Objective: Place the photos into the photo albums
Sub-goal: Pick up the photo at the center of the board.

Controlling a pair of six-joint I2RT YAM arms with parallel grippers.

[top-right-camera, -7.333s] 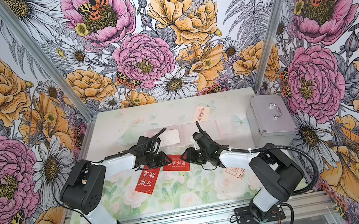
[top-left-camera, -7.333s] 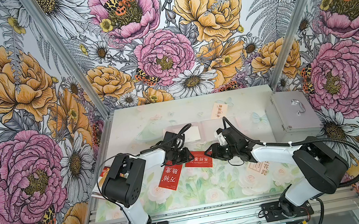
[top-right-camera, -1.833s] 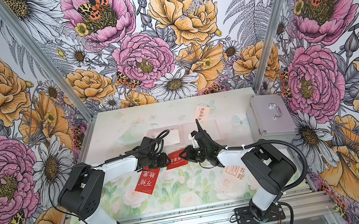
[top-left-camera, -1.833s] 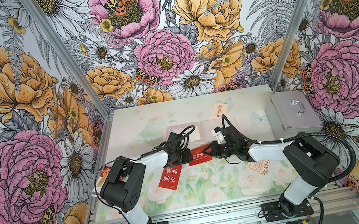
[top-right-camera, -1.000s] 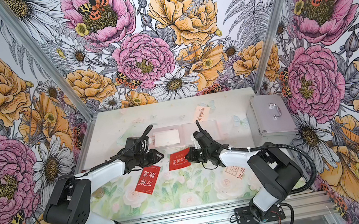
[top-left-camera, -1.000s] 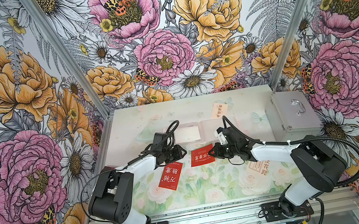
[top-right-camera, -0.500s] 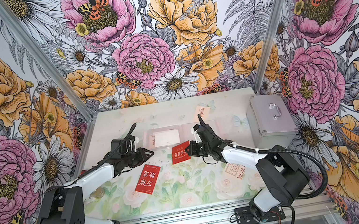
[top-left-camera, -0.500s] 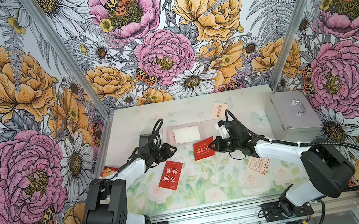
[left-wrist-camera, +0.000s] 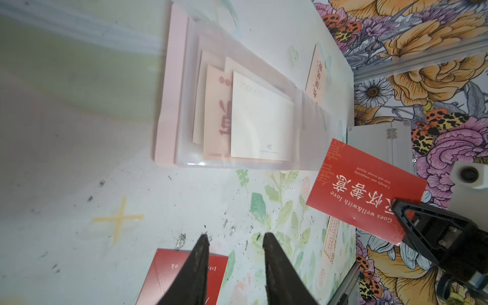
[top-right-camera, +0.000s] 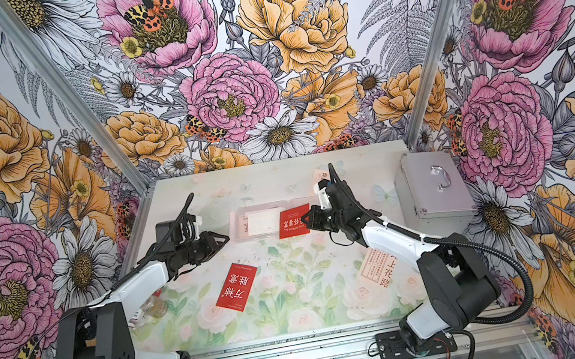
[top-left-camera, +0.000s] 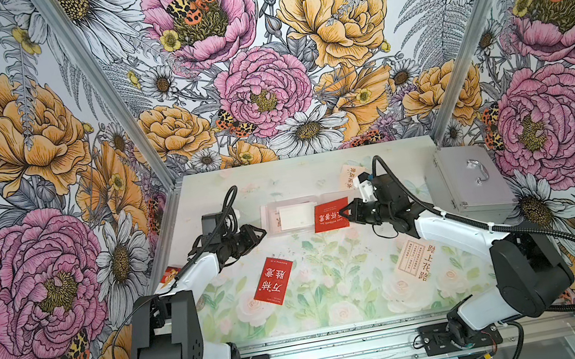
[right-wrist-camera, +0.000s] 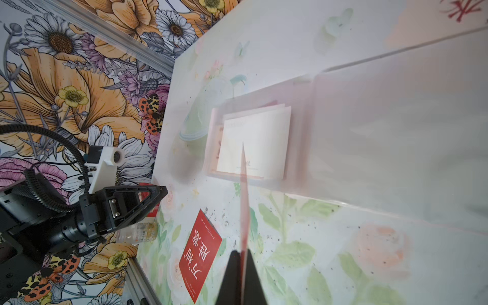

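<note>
- The right claw is clenched on one short edge of a red card, which is carried clear of the table.
- The card is seen edge-on from the right wrist. Its free end is aimed straight at the album.
- The album lies open and flat. Several cream cards are already stacked under its clear sleeve.
- The held card hangs over the album's end nearest the right arm, with its long axis roughly along the album's length. The sleeve mouth is judged to lie straight ahead of the claw, but it cannot be made out.
- The left claw is part-open and empty, just off the album's opposite end. It is judged well placed to steady the sleeve.
- Writing on the held card: large Chinese characters, "Goes well&with love", and a smaller line ending "accept myself".
- A second red card lies on the table nearer the arm bases than the album. It carries white Chinese characters, and "ok" can be read at its margin.
- A cream card with dark red characters lies beyond the album's right-arm end.
</note>
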